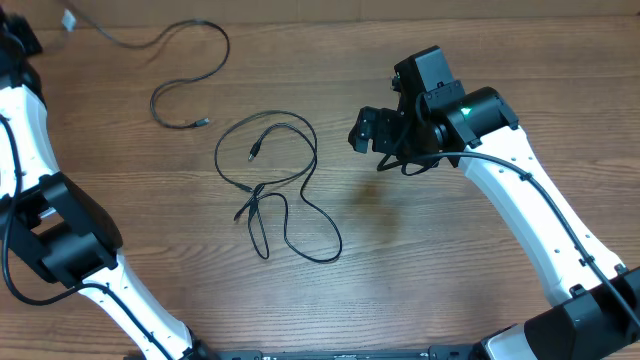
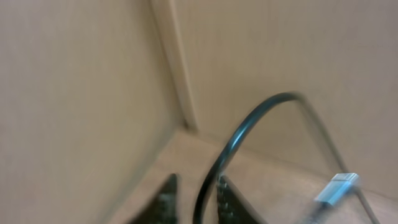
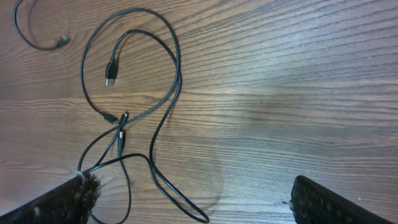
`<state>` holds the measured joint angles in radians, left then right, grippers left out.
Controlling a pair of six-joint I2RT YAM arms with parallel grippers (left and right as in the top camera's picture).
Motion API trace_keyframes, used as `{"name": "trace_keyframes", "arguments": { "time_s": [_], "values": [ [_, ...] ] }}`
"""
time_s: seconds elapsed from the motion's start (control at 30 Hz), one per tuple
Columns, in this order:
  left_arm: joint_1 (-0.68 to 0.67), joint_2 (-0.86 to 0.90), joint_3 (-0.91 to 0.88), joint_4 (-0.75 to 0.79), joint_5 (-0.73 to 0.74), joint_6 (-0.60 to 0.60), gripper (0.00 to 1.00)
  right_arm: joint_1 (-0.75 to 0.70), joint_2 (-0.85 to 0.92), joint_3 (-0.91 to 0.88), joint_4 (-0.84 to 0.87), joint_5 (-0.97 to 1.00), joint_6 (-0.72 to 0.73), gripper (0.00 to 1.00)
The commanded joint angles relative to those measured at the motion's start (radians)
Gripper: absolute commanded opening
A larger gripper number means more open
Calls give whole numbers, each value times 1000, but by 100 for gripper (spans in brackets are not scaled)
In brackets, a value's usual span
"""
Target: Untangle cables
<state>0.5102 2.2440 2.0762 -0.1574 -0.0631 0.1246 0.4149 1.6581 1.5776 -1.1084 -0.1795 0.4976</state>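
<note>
**Overhead.**
- Left arm (image 1: 25, 130): white links run up the left edge from a black joint. The wrist is cut off at the top corner, so the jaws are not seen here.
- Right arm (image 1: 530, 200): reaches in from the lower right, elbow low and wrist turned leftward.
- Right gripper (image 1: 368, 135): held above the table (image 1: 450, 300).
- Cables, two groups, both on the fingertip side of the right jaws.
  - Tangle (image 1: 270, 185): thin black loops near the right jaws, crossing at one spot, with a long loop trailing toward the near edge.
  - Long cable (image 1: 190, 60): well apart from the right jaws. It is a single strand from a white plug at the top-left corner, curling round to a small plug end.

**Left wrist.** Picture blurred.
- Left gripper (image 2: 196, 180): raised, facing pale panels.
- Fingers (image 2: 169, 196): close together, opening to let go of the long cable (image 2: 249, 121).
- The cable rises from between the fingers, arches over and drops to a silver plug right of the jaws.

**Right wrist.**
- Right gripper (image 3: 193, 180): tilted down at the table (image 3: 298, 74).
- Fingers (image 3: 71, 199): spread wide, nothing between them.
- Tangle (image 3: 165, 99): ahead of the jaws and toward the picture-left finger, not touching it as far as can be told. Its strands cross beside two small plug tips, and a larger plug lies inside the upper loop.
- Long cable (image 3: 37, 45): its end lies far ahead, at the top-left corner.
</note>
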Motion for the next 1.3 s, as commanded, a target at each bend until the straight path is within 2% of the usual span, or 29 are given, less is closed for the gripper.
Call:
{"name": "trace_keyframes", "arguments": {
  "time_s": [0.0, 0.07, 0.1, 0.13, 0.33, 0.4, 0.5, 0.63, 0.7, 1.0, 1.1, 1.2, 1.27],
  "values": [
    [-10, 22, 12, 0, 21, -13, 40, 7, 5, -6, 10, -6, 7, 98],
    [-10, 52, 12, -39, 42, -43, 76, 7, 5, -6, 19, -6, 27, 98],
    [-10, 70, 12, -62, 49, -53, 97, 7, 5, -6, 26, -6, 33, 98],
    [-10, 92, 12, -97, 61, -54, 100, 7, 5, -6, 32, -7, 33, 98],
    [-19, 151, 12, -327, 77, -59, 100, 7, 5, -6, 28, -36, 32, 98],
    [-24, 138, 13, -377, 136, -61, 100, 7, 5, -6, 25, -36, 32, 98],
    [-29, 113, 13, -457, 305, -61, 100, 7, 5, -6, 26, -36, 32, 98],
    [-41, 115, 6, -528, 600, -61, 100, 7, 5, -6, 29, -36, 32, 98],
    [-56, 120, -4, -544, 634, -61, 100, 7, 5, -6, 29, -36, 32, 98],
    [-188, 124, -114, -555, 311, 6, 100, 7, 5, -6, 3, -35, 32, 98],
    [-224, 124, -134, -536, 217, 10, 97, 7, 5, -6, 3, -35, 32, 98],
    [-252, 124, -149, -515, 148, 10, 84, 7, 5, -6, 3, -36, 32, 98],
    [-262, 124, -163, -500, 122, 10, 70, 7, 5, -6, 3, -35, 32, 98]
  ]
}}
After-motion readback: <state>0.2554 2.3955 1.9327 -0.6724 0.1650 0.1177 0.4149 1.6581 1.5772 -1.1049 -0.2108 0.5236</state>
